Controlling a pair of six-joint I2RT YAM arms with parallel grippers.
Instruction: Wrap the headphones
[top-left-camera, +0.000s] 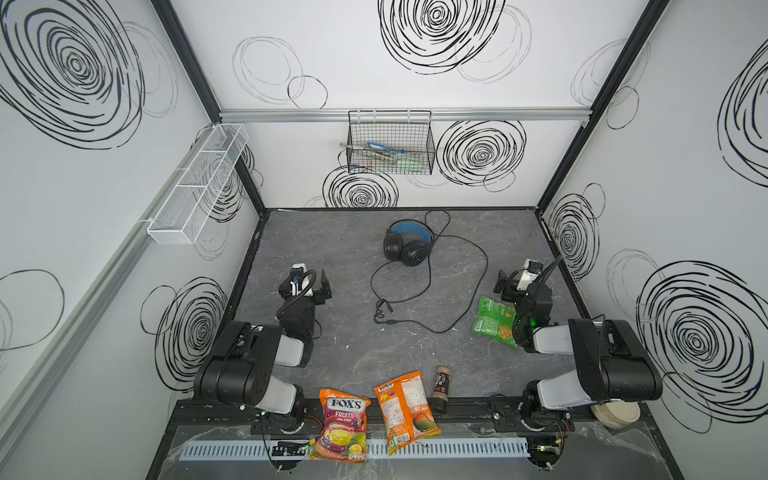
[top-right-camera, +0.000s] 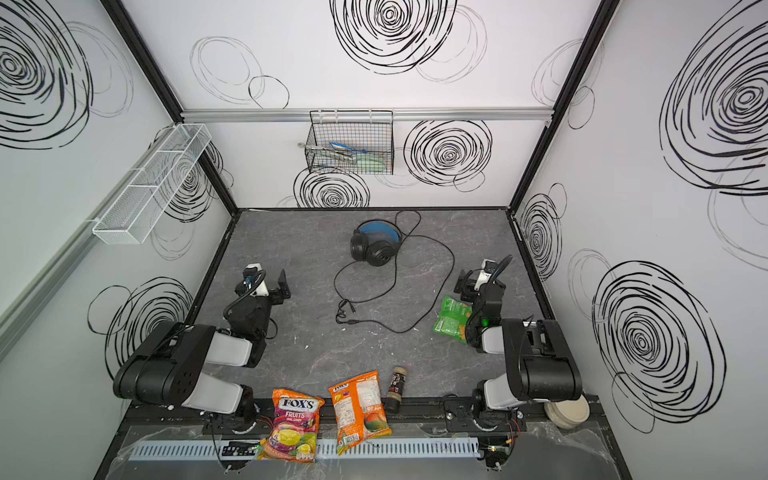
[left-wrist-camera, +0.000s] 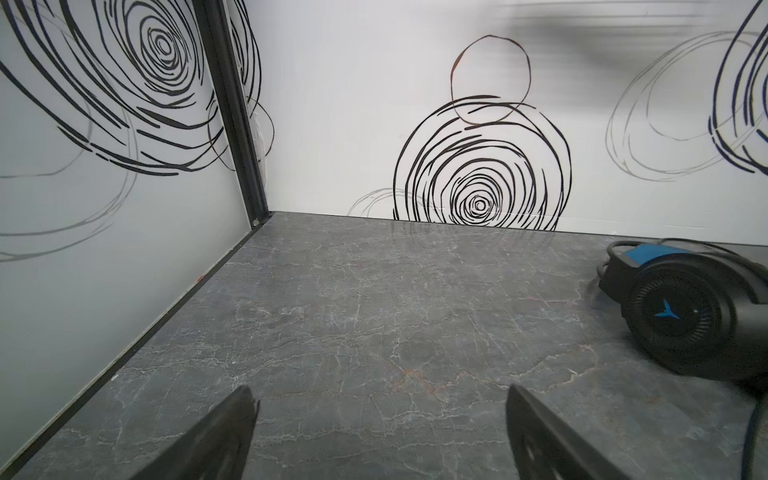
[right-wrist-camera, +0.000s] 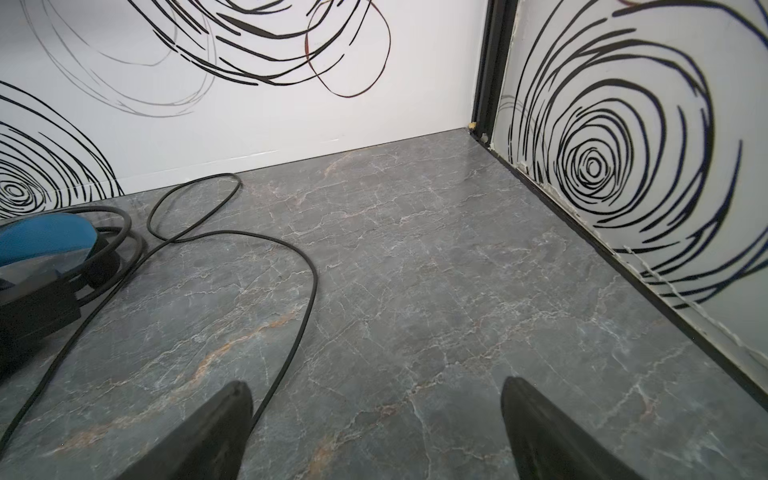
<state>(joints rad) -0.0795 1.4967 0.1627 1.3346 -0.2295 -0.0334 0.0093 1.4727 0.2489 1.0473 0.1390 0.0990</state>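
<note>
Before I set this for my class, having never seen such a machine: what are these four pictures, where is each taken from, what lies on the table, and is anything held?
Two robot arms stand at the near edge of a grey table. Two pictures look down from overhead; two come from a camera on each arm's wrist. The left gripper and the right gripper are both open and hold nothing. Black headphones lie toward the back, their cable sprawled loose over the table. A green snack bag lies by the right arm; a Fox's candy bag, an orange bag and a small bottle lie at the front.
</note>
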